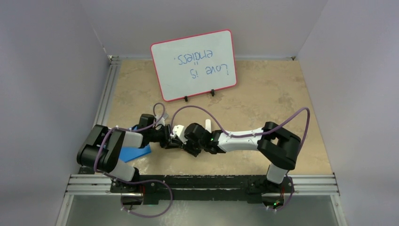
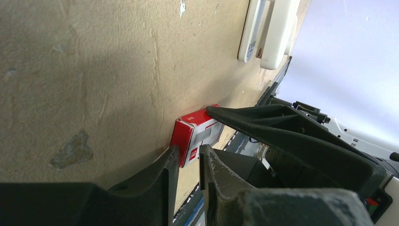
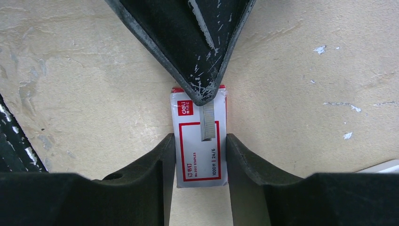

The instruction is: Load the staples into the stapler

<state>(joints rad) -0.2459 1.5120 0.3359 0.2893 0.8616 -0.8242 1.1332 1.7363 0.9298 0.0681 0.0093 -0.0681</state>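
The staples are hidden inside a small red box with a white label [image 3: 200, 155]; it also shows in the left wrist view [image 2: 195, 134]. My right gripper [image 3: 201, 137] is shut on the box, one finger pressed on each long side. My left gripper [image 2: 189, 150] comes from the opposite side, its tips closed over the box's far end, one on top and one beneath. From above, both grippers [image 1: 175, 141] [image 1: 186, 144] meet left of table centre, toward the front, and cover the box. The slim white stapler [image 2: 250, 30] lies on the table beyond the box.
The stapler's two white arms lie side by side. A blue sheet [image 1: 136, 153] lies under the left arm. A red-framed whiteboard [image 1: 194, 65] stands at the back of the beige table [image 1: 263, 94]. Grey walls close in both sides.
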